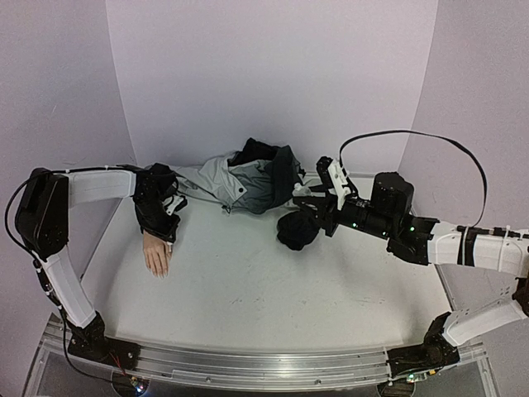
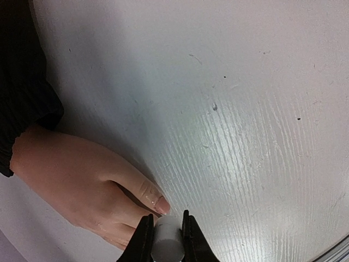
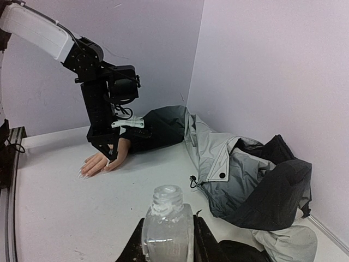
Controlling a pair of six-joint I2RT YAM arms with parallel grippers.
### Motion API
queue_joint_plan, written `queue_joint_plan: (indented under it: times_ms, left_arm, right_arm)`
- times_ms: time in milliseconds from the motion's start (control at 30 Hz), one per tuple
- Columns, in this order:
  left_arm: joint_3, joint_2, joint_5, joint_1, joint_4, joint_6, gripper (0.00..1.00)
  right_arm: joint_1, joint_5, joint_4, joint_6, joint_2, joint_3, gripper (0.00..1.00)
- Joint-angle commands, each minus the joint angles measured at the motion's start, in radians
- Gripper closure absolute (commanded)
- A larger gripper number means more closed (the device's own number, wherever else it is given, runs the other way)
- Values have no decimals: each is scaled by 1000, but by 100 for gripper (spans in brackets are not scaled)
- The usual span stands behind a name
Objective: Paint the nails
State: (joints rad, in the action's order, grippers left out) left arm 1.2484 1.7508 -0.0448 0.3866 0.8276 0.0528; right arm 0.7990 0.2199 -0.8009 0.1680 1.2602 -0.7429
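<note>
**Left wrist view: brush cap pinched, tip beside a nail**

Found left gripper [image 2: 167, 224] pressed together on a short white cylinder [image 2: 165, 246], taken to be the brush cap. Saw no bristles. Located 1 of the nails [image 2: 162, 204], on what looks like the thumb, just beside the cylinder's upper end. Cannot tell whether touching. Could not see the other 4 from this camera. Noted the mannequin hand [image 2: 76, 174] lying palm down on the white table [image 2: 245, 136], wrist tucked into a black sleeve [image 2: 22, 82].

Found right gripper [image 3: 168, 245] clamped around a small clear glass bottle [image 3: 166, 215], upright and uncapped, well apart from the hand. Noted the grey-black jacket [image 3: 240, 174] heaped at the far side of the table.

Judged the nails hard, smooth and glossy, so likely to let a pressed brush skid or wet polish run. Judged them too small to grip, and not to be held at all. Judged the hand light and liable to slide under side load, restrained only by the sleeve. Recommend light strokes along each nail, grip on the cap alone. If steadying is needed, recommend taking the wrist at the sleeve, not the fingers.
</note>
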Motion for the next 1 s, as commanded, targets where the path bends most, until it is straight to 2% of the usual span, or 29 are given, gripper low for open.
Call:
queue_joint_plan:
  times_ms: [0,967]
  left_arm:
    - [6,7,23,-11,-21,8,100]
    - [5,36,1,-12,-26,16,100]
  right_arm:
    - [5,9,-84,-4,-1,-1,100]
    - [4,16,-84,-6,-2,0,100]
